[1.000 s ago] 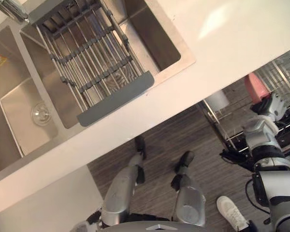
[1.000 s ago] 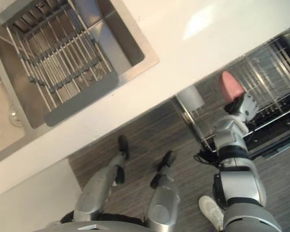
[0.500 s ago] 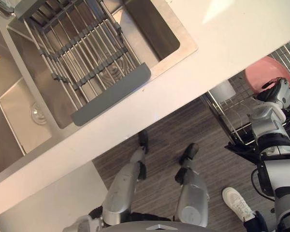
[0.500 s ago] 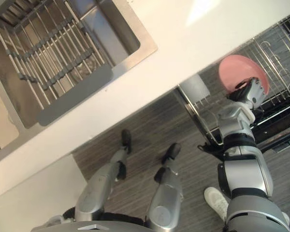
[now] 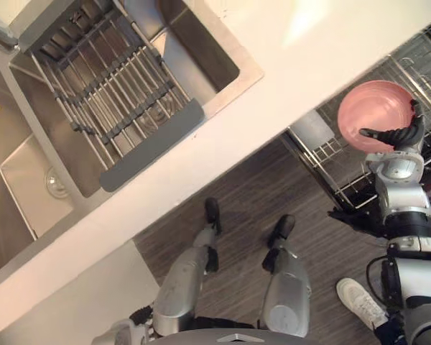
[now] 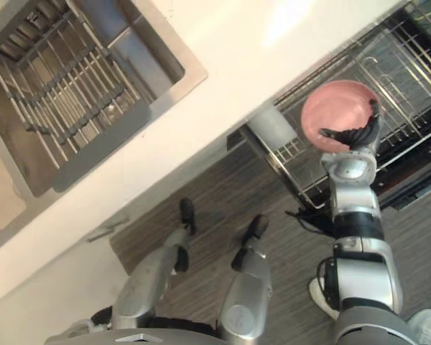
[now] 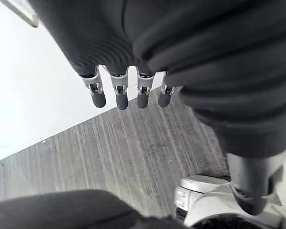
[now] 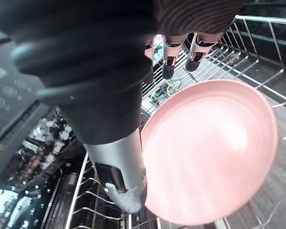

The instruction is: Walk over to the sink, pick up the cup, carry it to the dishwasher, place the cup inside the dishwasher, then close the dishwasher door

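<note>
Left eye view: at the right edge, the right hand [image 5: 396, 135] is open at the rim of a pink round bowl [image 5: 370, 108] over the silver wire dishwasher rack [image 5: 416, 65]. Left wrist view: the left hand [image 7: 118, 98] hangs with its fingers loosely straight above the grey plank floor [image 7: 109, 143]. Right wrist view: thumb and fingers are spread open at the bowl's edge.

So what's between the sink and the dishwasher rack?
A bare stretch of white countertop separates the sink from the dishwasher rack, as the left eye view shows.
</note>
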